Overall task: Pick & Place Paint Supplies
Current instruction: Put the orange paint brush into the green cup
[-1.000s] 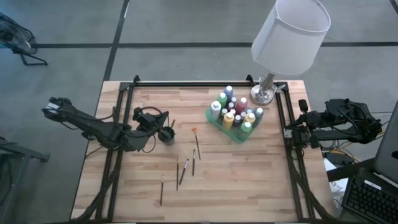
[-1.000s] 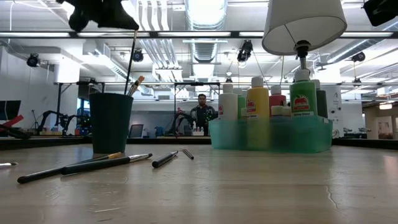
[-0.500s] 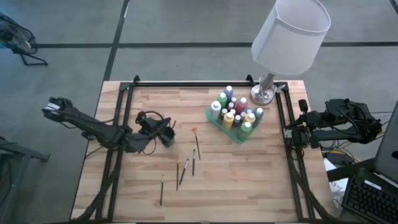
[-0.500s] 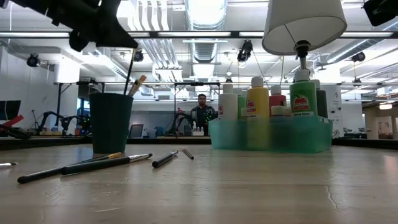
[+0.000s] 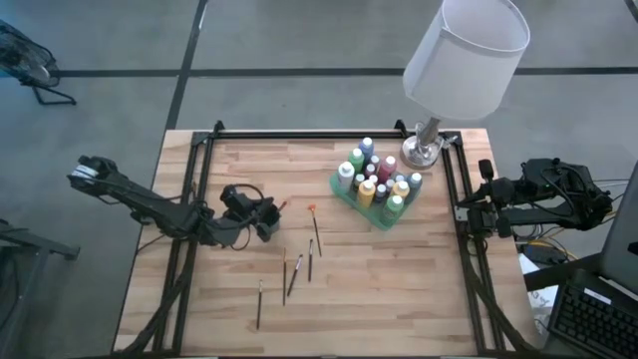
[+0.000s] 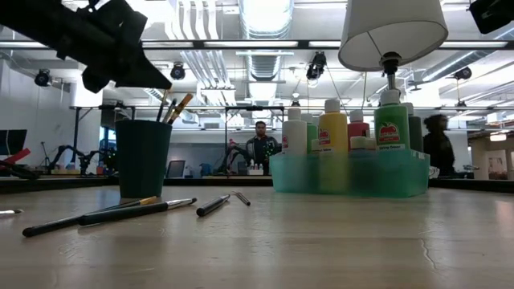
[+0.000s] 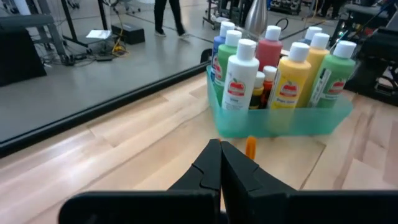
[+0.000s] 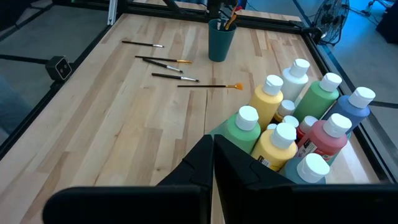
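The left tool (image 5: pixel 267 217) hangs over the dark cup (image 6: pixel 143 158), fingers pressed together on a thin brush. Other brushes (image 6: pixel 173 107) stand in the cup, tips up. Five more brushes (image 5: pixel 295 274) lie loose on the bench (image 5: pixel 419 289) just right of the cup, one with an orange tip (image 8: pixel 209 86). Farther right, a green tray (image 5: pixel 351 199) holds the white-capped bottles (image 5: pixel 367 191): white, yellow, green, red, blue. Each carries a red label (image 7: pixel 236 86), its writing too small to read. A lamp (image 5: pixel 464 60) stands behind the tray. The right tool (image 8: pixel 213 152) waits at the bench's right edge, fingers pressed together and empty.
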Action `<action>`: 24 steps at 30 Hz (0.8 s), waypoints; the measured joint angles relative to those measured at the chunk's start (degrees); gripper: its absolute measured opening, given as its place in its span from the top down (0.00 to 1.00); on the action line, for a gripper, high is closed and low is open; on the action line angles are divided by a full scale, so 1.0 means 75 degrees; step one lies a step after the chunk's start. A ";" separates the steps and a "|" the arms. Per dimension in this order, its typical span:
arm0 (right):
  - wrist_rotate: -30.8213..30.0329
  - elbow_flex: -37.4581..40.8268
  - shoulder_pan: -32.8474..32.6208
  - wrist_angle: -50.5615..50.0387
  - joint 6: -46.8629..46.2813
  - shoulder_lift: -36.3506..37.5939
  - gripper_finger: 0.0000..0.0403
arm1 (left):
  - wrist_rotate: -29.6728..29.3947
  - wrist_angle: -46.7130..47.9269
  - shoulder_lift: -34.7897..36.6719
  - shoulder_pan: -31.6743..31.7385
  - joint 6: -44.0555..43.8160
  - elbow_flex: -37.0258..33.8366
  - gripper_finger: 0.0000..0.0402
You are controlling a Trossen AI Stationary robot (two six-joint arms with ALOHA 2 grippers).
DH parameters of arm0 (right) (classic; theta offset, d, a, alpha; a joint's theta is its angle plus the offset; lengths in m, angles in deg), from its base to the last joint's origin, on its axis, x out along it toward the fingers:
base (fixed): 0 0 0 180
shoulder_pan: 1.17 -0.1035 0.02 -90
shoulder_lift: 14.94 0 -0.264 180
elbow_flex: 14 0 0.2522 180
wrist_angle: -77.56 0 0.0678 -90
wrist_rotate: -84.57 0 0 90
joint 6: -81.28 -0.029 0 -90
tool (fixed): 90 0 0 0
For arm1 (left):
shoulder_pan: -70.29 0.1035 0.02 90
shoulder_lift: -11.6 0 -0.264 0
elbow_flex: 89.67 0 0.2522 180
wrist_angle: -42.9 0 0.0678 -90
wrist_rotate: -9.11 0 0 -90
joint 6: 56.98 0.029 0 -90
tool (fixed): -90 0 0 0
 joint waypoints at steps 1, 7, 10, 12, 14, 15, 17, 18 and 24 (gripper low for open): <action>0.0000 0.0002 0.0002 -0.0002 0.0000 0.0000 0.98 | 0.0019 -0.0014 -0.0001 0.0000 -0.0028 -0.0042 1.00; 0.0001 0.0001 0.0001 -0.0002 0.0001 -0.0002 0.98 | 0.0171 -0.0032 -0.0004 0.0003 -0.0068 -0.0163 0.98; 0.0000 0.0000 0.0002 0.0000 0.0000 0.0000 0.98 | 0.0522 0.0009 -0.0004 0.0003 0.0098 -0.0196 0.94; 0.0002 0.0000 0.0000 0.0000 0.0000 -0.0002 0.98 | 0.0850 0.0019 -0.0004 0.0003 0.0287 -0.0196 0.90; 0.0002 0.0003 0.0000 -0.0002 0.0000 0.0000 0.98 | 0.1013 0.0018 -0.0004 0.0003 0.0299 -0.0196 0.86; 0.0001 0.0000 0.0000 -0.0002 0.0000 -0.0002 0.98 | 0.1024 0.0021 -0.0004 0.0003 0.0285 -0.0196 0.83; 0.0002 0.0000 0.0002 0.0000 0.0000 -0.0001 0.98 | 0.1024 0.0025 -0.0004 0.0003 0.0208 -0.0187 0.79; 0.0000 0.0002 0.0001 -0.0001 0.0000 -0.0001 0.98 | 0.1027 0.0044 -0.0003 0.0003 0.0151 -0.0154 0.76; 0.0002 0.0002 0.0000 -0.0001 0.0000 -0.0001 0.98 | 0.1730 0.0035 0.0134 0.0006 0.0319 0.0485 0.67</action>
